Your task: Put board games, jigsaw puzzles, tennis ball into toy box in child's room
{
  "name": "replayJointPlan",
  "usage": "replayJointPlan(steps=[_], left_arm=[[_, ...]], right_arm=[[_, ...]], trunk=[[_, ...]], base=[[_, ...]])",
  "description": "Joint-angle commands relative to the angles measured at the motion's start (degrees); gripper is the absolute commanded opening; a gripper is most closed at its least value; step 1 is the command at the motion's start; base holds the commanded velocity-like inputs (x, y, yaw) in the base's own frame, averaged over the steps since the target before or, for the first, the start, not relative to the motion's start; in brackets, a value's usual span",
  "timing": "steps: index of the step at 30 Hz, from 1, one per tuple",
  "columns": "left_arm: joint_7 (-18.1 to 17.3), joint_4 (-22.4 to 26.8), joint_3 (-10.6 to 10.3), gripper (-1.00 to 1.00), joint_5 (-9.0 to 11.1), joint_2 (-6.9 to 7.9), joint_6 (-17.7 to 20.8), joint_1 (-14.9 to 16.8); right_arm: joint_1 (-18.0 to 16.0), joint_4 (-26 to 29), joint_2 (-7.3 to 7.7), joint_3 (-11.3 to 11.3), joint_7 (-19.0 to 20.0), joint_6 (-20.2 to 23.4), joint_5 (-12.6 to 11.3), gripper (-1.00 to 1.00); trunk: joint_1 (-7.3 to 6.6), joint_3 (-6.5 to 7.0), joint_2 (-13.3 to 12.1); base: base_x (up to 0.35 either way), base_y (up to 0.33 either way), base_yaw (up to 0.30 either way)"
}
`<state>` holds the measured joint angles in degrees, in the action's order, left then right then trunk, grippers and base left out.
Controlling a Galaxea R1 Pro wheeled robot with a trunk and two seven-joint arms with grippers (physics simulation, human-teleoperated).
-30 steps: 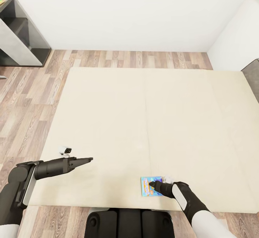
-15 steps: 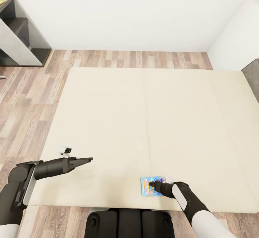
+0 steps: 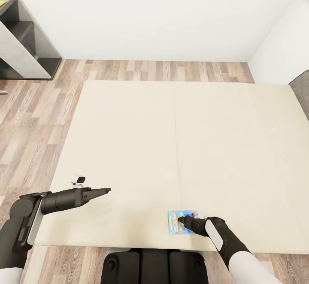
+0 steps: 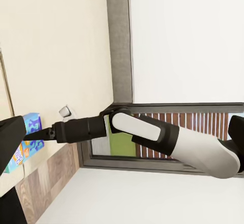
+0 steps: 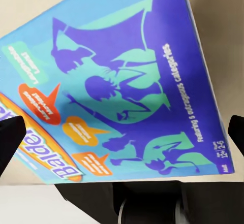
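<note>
Above the near edge of the large cream mattress of the bed point(image 3: 180, 146), at about five o'clock in my head view, is the flat blue board game box with its purple cartoon cover point(image 3: 179, 222), held in my right gripper point(image 3: 185, 222). Through the right wrist camera the blue cover point(image 5: 117, 87) sits close in front, with the two dark fingertips point(image 5: 9, 137) spread out past its edges, so I read that pincer as wide but already holding the box. My left gripper point(image 3: 103, 191) hovers over the mattress at about eight o'clock, holding nothing; its fingers are spread wide open. The dark grey part of the L-shaped desk point(image 3: 25, 39) stands at about ten o'clock, well apart across the wood-plank floor point(image 3: 38, 116). I judge I am carrying away a grasped bed game. Next I must carry the thin box to the desk.
</note>
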<state>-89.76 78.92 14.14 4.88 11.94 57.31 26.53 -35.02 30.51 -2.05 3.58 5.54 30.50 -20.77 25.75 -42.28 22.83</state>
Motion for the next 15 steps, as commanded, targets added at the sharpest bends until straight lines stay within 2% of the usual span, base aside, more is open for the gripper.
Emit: replayJointPlan(steps=[1,15], left_arm=[[-0.2,0.0,0.0,1.0,0.0,0.02,0.6,0.0],[-0.2,0.0,0.0,1.0,0.0,0.02,0.6,0.0]], right_arm=[[0.0,0.1,-0.06,0.4,0.2,0.4,0.0,1.0],[0.0,0.1,-0.06,0.4,0.2,0.4,0.0,1.0]], trunk=[[0.03,-0.06,0.1],[0.03,-0.06,0.1]], base=[[0.0,0.006,0.0],[0.0,0.062,0.0]])
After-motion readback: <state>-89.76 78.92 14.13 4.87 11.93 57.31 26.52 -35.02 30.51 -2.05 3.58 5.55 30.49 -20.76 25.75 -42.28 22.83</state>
